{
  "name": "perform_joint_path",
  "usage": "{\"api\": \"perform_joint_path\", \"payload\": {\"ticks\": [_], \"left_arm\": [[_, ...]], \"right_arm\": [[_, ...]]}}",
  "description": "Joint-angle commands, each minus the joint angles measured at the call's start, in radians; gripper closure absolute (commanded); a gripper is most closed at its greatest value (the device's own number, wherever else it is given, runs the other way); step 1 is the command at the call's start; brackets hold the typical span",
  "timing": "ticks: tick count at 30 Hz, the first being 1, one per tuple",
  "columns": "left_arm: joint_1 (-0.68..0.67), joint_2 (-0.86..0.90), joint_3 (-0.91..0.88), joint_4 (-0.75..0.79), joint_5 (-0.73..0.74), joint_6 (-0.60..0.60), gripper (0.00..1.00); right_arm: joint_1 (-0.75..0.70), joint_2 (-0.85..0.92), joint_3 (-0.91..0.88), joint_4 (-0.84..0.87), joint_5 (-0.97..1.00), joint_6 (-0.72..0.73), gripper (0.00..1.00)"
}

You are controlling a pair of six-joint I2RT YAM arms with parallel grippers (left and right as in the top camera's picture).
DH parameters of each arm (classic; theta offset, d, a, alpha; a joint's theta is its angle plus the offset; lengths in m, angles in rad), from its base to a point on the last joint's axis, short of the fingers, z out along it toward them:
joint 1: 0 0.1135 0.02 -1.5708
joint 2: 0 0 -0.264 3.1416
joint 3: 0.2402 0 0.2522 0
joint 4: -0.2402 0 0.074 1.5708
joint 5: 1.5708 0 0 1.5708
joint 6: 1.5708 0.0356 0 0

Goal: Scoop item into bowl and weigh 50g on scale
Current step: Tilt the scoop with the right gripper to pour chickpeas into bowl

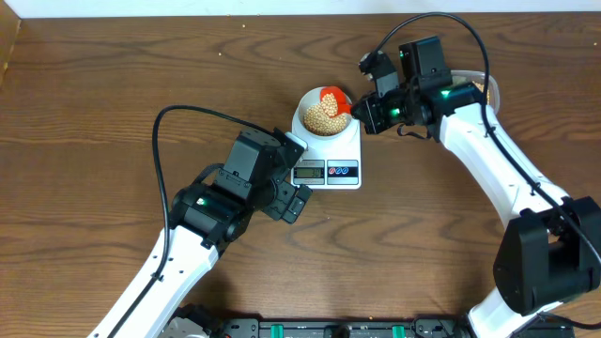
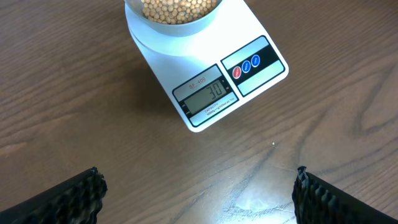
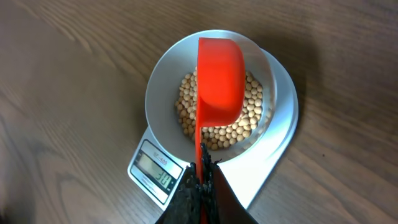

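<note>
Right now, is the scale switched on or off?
On: the display of the scale shows dark digits, beside the bowl of beans.

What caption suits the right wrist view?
Right tool holds a red scoop over the beans in the bowl on the scale.

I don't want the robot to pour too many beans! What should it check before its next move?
1. Bowl sits on the scale: ok.
2. Display reads about 30, short of 50: not ok.
3. Scoop is tipped on its side over the beans in the bowl; fully emptied: cannot tell.
4. Right gripper, jaws shut on the scoop handle: ok.
5. Left gripper, jaws open, not touching the scale: ok.
</note>
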Motion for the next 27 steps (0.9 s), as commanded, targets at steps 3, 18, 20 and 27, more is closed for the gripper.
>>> {"api": "perform_joint_path", "payload": {"ticks": [3, 18, 20, 27], "left_arm": [[0.002, 0.006, 0.01, 0.003, -0.008, 0.013, 0.02], [0.002, 0.006, 0.01, 0.003, -0.008, 0.013, 0.02], [0.002, 0.006, 0.01, 0.003, -0.008, 0.013, 0.02], [0.002, 0.006, 0.01, 0.003, -0.008, 0.013, 0.02]], "right_arm": [[0.035, -0.028, 0.001, -0.01, 0.033, -0.09, 0.99], [0.063, -0.028, 0.001, -0.019, 0.114, -0.15, 0.99], [0.063, -0.028, 0.001, -0.018, 0.114, -0.16, 0.99], [0.063, -0.028, 0.001, -0.018, 0.114, -0.21, 0.99]]}}
